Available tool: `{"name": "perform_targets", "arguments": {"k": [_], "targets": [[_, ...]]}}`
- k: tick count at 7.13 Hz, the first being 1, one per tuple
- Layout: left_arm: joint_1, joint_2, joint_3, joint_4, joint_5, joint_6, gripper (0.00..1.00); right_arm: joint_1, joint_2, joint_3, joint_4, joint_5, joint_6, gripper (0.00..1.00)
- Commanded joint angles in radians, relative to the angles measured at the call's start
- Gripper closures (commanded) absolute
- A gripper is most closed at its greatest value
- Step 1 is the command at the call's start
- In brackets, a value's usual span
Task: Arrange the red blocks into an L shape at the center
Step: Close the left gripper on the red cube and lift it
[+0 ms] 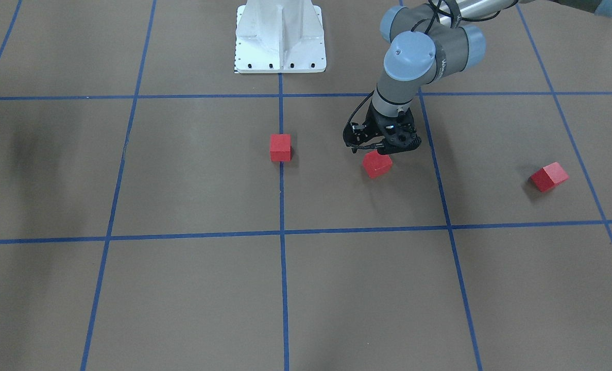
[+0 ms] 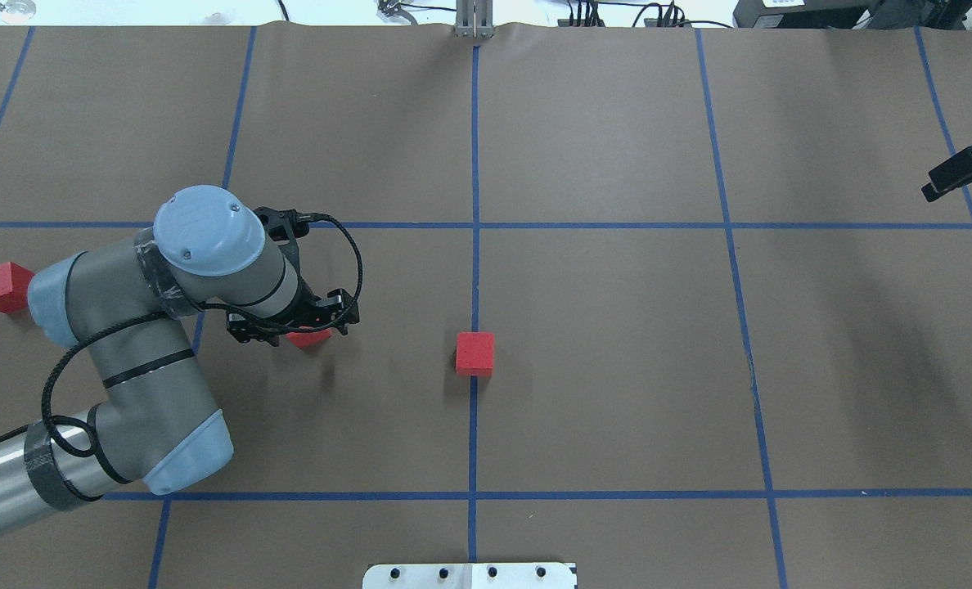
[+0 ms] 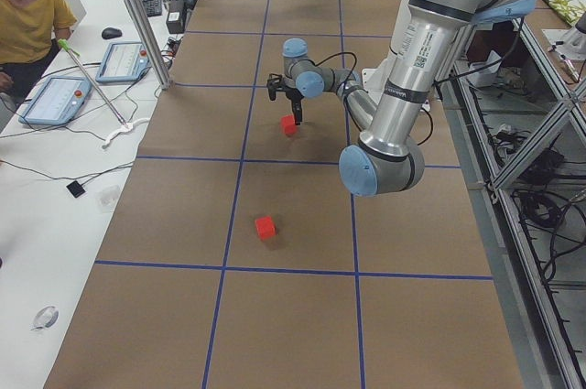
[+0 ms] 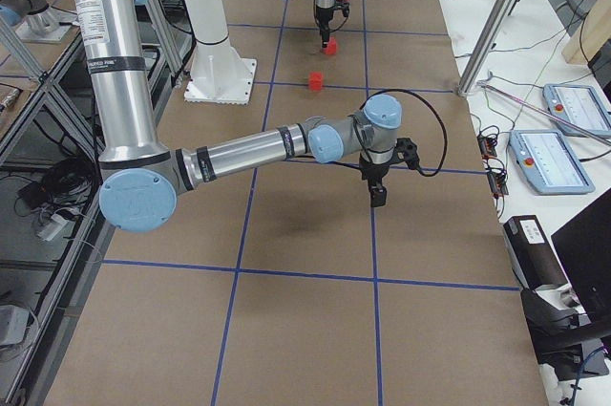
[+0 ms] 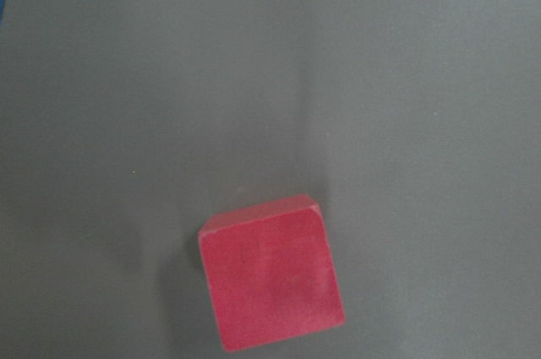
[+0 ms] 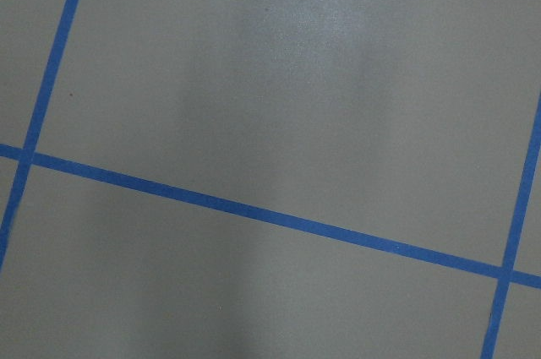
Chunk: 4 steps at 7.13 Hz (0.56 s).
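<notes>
Well, you have one red block already sitting on the blue tape line at the center. It is squared to the grid, and I take it to be the anchor the L should grow from.

The second block lies flat on the tabletop, between that anchor and the robot's left side, apart from both and turned askew to the tape. The third block sits well farther out on the same side, also askew.

Your left hand points straight down over the second block, which suits a top-down pick of the nearest loose cube. Its fingers look spread wide, with the tips about level with the block's top or just above it. I cannot see that they touch it.

The left wrist camera shows the whole cube with no finger in the frame. The cube lies low of the frame's middle, so I judge the hand is not quite centred on it. Because the cube is twisted, you will want the wrist turned so the fingers meet two flat faces rather than corners.

Your right hand hangs over bare tabletop on the robot's right, well apart from every block and probably parked out of the way. It is wide open.
</notes>
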Motion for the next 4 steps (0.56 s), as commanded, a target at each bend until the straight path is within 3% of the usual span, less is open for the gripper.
{"name": "perform_targets", "arguments": {"k": [1,4], "targets": [[0.000,-0.018,0.042,-0.001,-0.004,0.023,0.00,0.000,-0.001,0.001,0.001,-0.001,-0.001,0.00],[-0.013,-0.016,0.042,0.001,-0.004,0.073,0.09,0.000,0.001,0.004,0.001,-0.001,0.001,0.00]]}}
